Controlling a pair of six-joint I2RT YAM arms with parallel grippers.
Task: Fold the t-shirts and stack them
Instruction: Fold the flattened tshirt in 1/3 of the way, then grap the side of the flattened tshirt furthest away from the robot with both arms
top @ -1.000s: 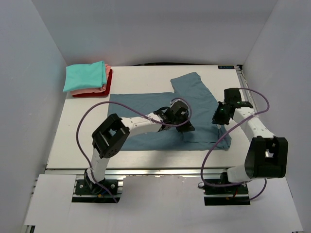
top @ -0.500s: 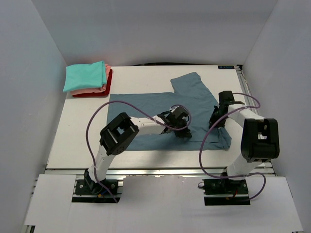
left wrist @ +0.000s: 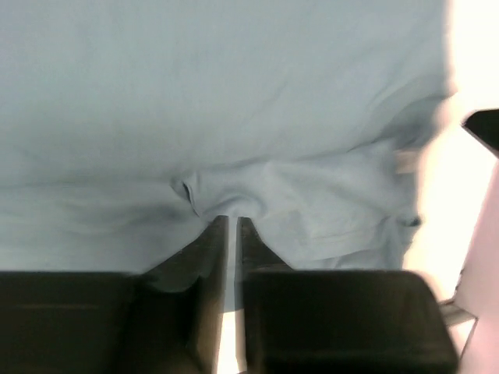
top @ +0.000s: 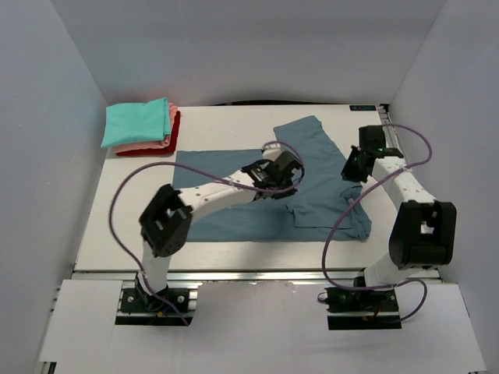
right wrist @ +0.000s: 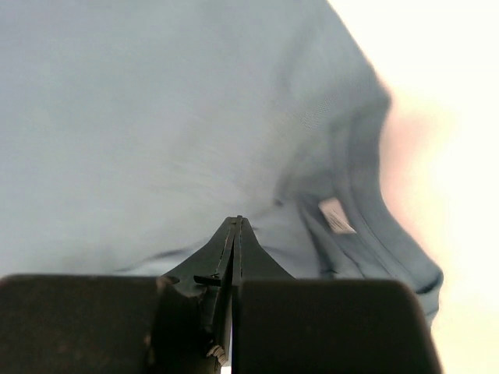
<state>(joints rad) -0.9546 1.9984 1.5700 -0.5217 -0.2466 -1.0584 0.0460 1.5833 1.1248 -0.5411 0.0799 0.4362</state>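
Note:
The slate-blue t-shirt (top: 312,148) lies spread on the table, with its right part folded over and rumpled. My left gripper (top: 290,178) hovers low over its middle. In the left wrist view the gripper (left wrist: 232,220) stands open by a narrow crack, with nothing between the fingers and a small pucker of cloth (left wrist: 189,192) just beyond the tips. My right gripper (top: 349,172) is at the shirt's right edge, near the collar. The right wrist view shows it (right wrist: 236,220) shut above the cloth, the white neck tag (right wrist: 337,216) to its right. Folded teal (top: 139,122), pink and red (top: 148,149) t-shirts are stacked at the far left.
White walls close in the table (top: 132,218) on the left, back and right. Purple cables (top: 125,195) loop from both arms over the table and the shirt. The table's near edge runs along an aluminium rail (top: 249,273).
My left gripper has drawn back towards the far side from the shirt's folded lower edge, and its fingers have parted slightly. My right gripper has shifted towards the far side along the shirt's right edge.

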